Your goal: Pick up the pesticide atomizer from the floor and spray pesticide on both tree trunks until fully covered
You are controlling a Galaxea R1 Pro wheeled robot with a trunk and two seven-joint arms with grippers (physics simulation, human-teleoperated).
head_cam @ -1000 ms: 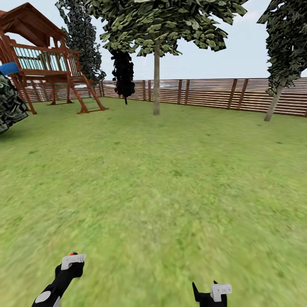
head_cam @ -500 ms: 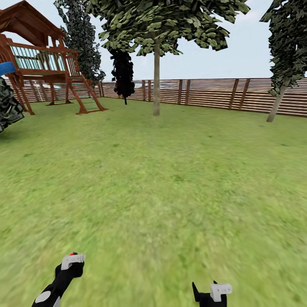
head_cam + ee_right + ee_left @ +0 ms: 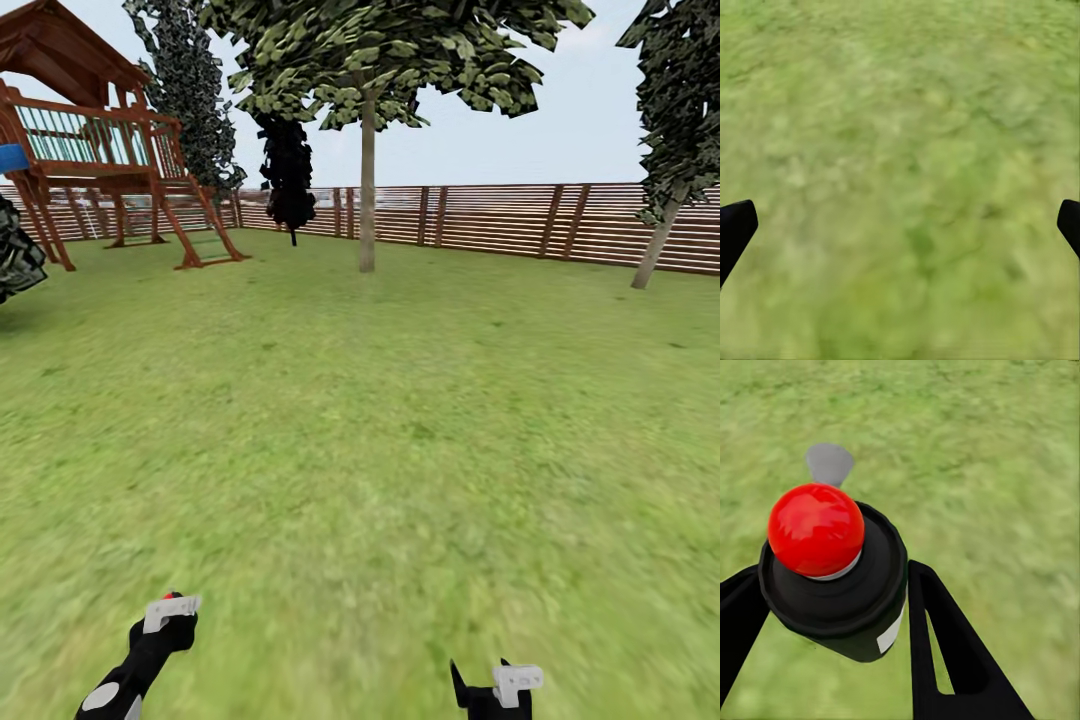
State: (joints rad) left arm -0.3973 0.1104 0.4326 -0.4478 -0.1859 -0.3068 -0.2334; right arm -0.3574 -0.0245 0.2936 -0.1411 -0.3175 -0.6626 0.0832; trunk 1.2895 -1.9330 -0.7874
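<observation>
Green lawn (image 3: pixel 400 420) runs from our base to a brown slat fence (image 3: pixel 500 215) across the far side of the garden. We see two trees with pale trunks: one stands ahead near the fence, its trunk (image 3: pixel 367 185) straight and upright under a wide leafy crown, and the other stands at the far right, its trunk (image 3: pixel 655 245) leaning. A slim black-leaved tree (image 3: pixel 290 170) stands just left of the first, closer to the fence. At the far left stands a red-brown wooden playset (image 3: pixel 95 150) with a ladder, and a dark bush (image 3: pixel 15 255) shows at the picture's left edge.

Our left gripper (image 3: pixel 170 615) sits low in the head view, clenched on the atomizer (image 3: pixel 836 577). In the left wrist view the atomizer is a black cylinder with a round red cap on top and a small white label on its side, held between the two black fingers (image 3: pixel 945 652), with a grey nozzle part beyond the cap and grass beneath.

Our right gripper (image 3: pixel 500 690) sits low at the right of the head view. In the right wrist view its two fingertips (image 3: pixel 735 229) stand wide apart, released, with nothing between them but blurred grass.
</observation>
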